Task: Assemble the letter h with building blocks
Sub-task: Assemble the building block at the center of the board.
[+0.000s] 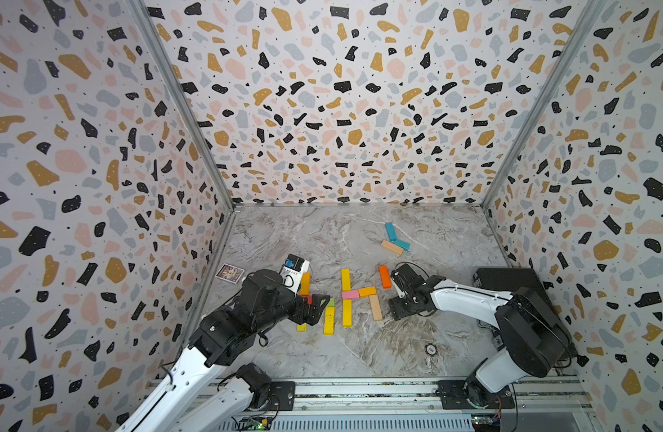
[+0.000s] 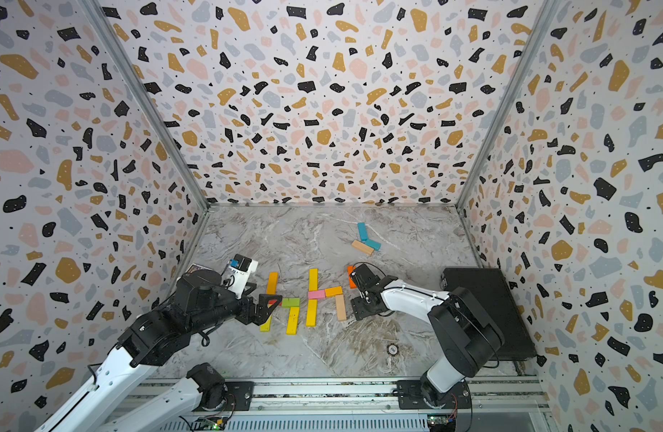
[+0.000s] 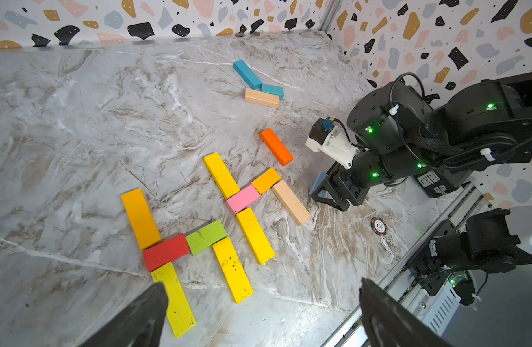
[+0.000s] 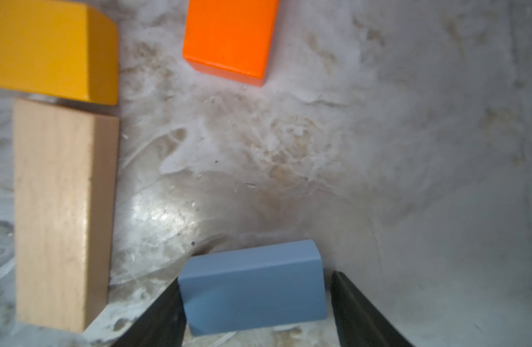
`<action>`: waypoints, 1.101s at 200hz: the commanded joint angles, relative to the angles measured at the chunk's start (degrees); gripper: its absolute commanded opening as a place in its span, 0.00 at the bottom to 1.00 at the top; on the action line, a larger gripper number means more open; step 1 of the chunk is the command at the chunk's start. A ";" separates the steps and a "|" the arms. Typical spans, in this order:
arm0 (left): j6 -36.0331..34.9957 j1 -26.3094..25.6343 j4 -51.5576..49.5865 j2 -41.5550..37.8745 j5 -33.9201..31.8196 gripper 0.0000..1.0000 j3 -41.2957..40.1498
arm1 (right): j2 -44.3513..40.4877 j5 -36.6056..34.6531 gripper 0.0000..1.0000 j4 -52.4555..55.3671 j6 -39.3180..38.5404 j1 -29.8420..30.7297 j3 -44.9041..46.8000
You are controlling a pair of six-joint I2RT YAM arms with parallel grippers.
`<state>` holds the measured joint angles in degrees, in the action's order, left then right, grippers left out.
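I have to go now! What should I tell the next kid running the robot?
Left tool: open, empty, over the red-green h.
Right tool: straddles a blue block; grip unclear.
Done: that h and the pink-tan h look complete.
Loose: orange block nearby; teal blocks and a tan block far back.
Left: probably place the blue block, maybe for another h.

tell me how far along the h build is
Done: two h shapes lie flat, one with the red block, one with the pink block. In hand: the right claw brackets a blue block, a sliver of gap on one side. Left: that block, the loose orange block and three far ones are unplaced.
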<state>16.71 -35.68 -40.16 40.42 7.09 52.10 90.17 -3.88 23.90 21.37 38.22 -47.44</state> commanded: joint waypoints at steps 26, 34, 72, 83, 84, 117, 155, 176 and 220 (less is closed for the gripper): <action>0.19 0.36 2.61 0.27 0.56 0.99 -0.63 | 1.06 1.40 0.67 -1.42 1.25 -0.60 0.30; 0.24 0.35 2.58 0.27 0.57 0.99 -0.61 | 1.17 1.91 0.65 -1.81 1.45 -0.60 0.42; 0.25 0.53 2.62 0.26 0.38 0.99 -0.67 | -1.43 0.61 0.61 -3.38 2.69 -0.60 -0.86; 0.23 0.61 2.57 0.29 0.38 0.99 -0.67 | -1.55 0.36 0.61 -3.39 3.19 -0.60 -1.95; 0.20 0.61 2.56 0.32 0.38 0.99 -0.63 | -1.52 0.36 0.61 -3.36 3.26 -0.60 -2.09; 0.25 0.77 2.57 0.44 0.47 0.99 -0.67 | 2.09 -2.35 0.61 -1.37 4.05 -0.60 -6.21; 0.23 0.79 2.55 0.60 0.69 0.99 -0.68 | 3.72 -3.15 0.62 -1.91 4.75 -0.82 -8.25; 0.20 0.88 2.63 0.62 0.90 0.99 -0.67 | 5.02 -2.13 0.62 -1.83 5.20 -1.04 -9.31; 0.25 0.97 2.63 0.40 0.91 0.99 -0.68 | 7.15 -2.45 0.62 -0.98 5.67 -1.04 -11.13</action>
<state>16.71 -35.07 -39.77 41.19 7.46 52.10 96.99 -5.61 21.12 26.11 37.34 -56.45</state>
